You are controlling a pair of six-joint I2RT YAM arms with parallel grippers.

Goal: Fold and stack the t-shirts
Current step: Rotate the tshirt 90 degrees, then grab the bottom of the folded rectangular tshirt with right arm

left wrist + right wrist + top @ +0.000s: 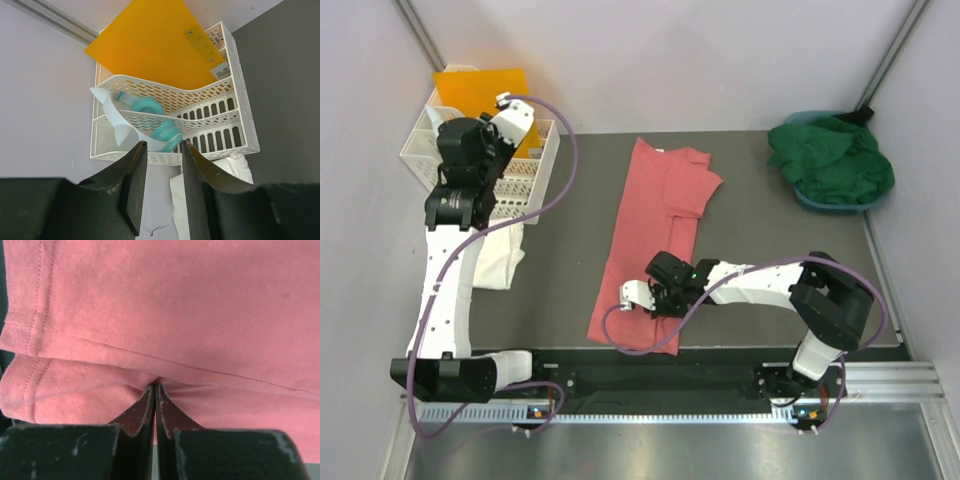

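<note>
Table [570, 220]: green t-shirt [835, 160] in tub [817, 204]; folder [150, 45], maybe tape [165, 131], in basket [240, 115].

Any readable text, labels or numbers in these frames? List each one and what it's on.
No text is legible in any view.
Yellow strip on the orange folder: the marks are too small to read.
White tag by the basket rim: the print is blurred and unreadable.
Pink t-shirt: nothing readable on it.
</note>
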